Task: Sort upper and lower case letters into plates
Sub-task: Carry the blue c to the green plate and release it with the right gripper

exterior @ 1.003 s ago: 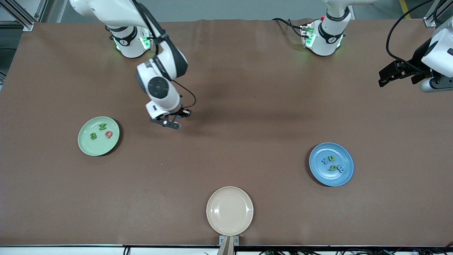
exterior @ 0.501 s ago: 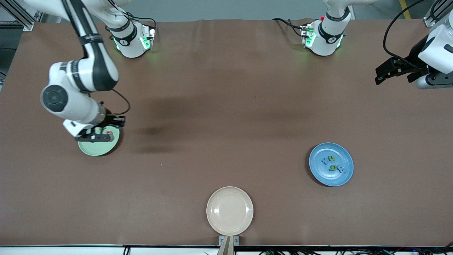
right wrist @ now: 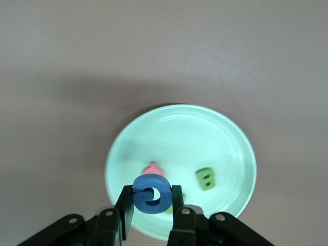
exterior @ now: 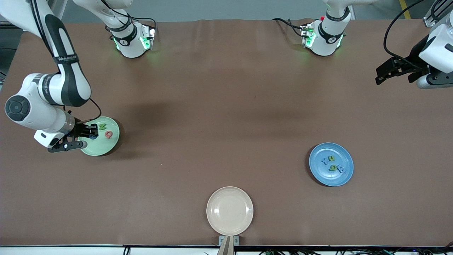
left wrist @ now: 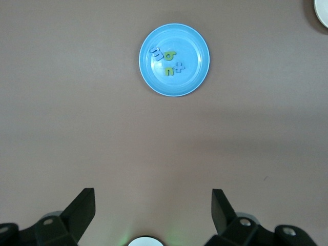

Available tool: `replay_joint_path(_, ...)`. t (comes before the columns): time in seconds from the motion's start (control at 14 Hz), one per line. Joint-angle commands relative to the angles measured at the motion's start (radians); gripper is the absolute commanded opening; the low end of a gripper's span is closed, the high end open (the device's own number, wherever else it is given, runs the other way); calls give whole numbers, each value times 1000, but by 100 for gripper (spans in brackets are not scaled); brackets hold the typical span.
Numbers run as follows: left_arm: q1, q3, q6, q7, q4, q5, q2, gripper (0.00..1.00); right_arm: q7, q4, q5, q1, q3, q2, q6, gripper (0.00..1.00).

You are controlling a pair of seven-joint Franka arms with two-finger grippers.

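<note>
An empty cream-beige round plate (exterior: 230, 211) lies nearest the front camera. The blue shallow plate (exterior: 331, 164) holds four lowercase letters. Over the pale green plate (exterior: 106, 147), the small blue letter G (right wrist: 150, 193) is pinched in the right gripper (right wrist: 150, 211), apparently for release beside the capitals. The left gripper (left wrist: 152, 207) waits wide open.

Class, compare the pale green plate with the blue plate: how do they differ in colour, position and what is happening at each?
The pale green plate lies toward the right arm's end, farther from the front camera; the blue plate lies toward the left arm's end, nearer. The right gripper, shut on a blue G, hangs over the green plate; nothing is over the blue. Both are round and hold letters.
</note>
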Motion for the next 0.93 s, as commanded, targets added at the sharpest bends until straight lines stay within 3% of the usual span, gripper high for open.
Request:
replay_joint_path(0.0, 8, 4, 3, 24, -18, -17, -29, 100, -70, 10, -11, -46, 22, 66, 65, 21)
replay_joint_path(0.43, 8, 5, -11, 25, -19, -17, -42, 100, -119, 5, -10, -79, 23, 178, 194, 23)
replay_joint_path(0.86, 8, 5, -13, 25, -18, -17, -43, 100, -119, 2, -5, -79, 23, 200, 217, 31)
